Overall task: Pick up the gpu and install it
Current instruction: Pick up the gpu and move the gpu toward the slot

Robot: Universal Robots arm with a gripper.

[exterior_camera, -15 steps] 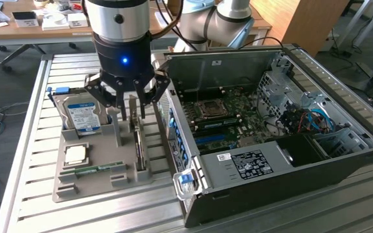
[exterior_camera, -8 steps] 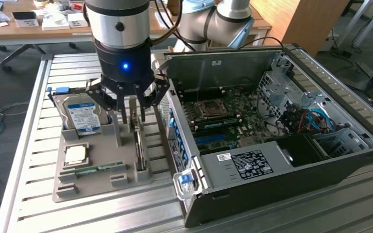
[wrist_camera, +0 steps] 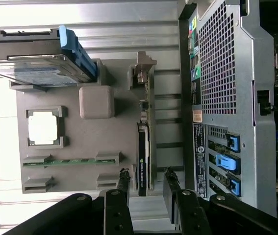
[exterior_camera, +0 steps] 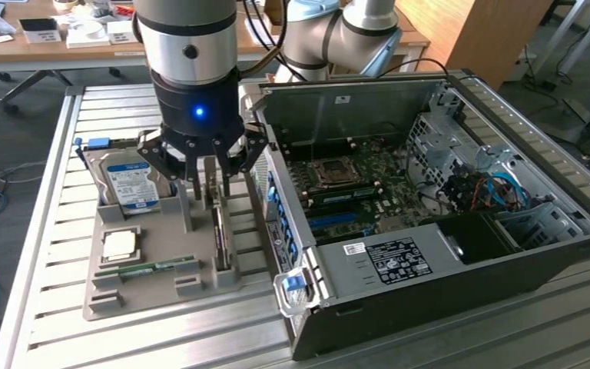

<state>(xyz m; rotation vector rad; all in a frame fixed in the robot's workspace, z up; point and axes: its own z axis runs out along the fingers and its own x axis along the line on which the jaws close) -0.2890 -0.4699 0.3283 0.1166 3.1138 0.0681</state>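
Note:
The gpu (exterior_camera: 218, 234) stands on its edge in a slot of the grey holder tray (exterior_camera: 151, 296), next to the open computer case (exterior_camera: 429, 231). In the wrist view the gpu (wrist_camera: 145, 147) is a thin card with a black cooler, a green board edge and a silver bracket at its far end. My gripper (exterior_camera: 216, 188) hangs straight above it, open. Its two fingers (wrist_camera: 124, 183) straddle the line of the card's near end in the wrist view, where the gripper (wrist_camera: 147, 185) holds nothing. I cannot tell how far above the card the fingertips are.
The tray (wrist_camera: 80, 142) also holds a hard drive (exterior_camera: 131, 184) with a blue-white label, a square processor (exterior_camera: 119, 246) and a narrow green memory stick (exterior_camera: 157, 267). The case lies open with its motherboard (exterior_camera: 356, 192) exposed. All rests on a ribbed metal table (exterior_camera: 59, 338).

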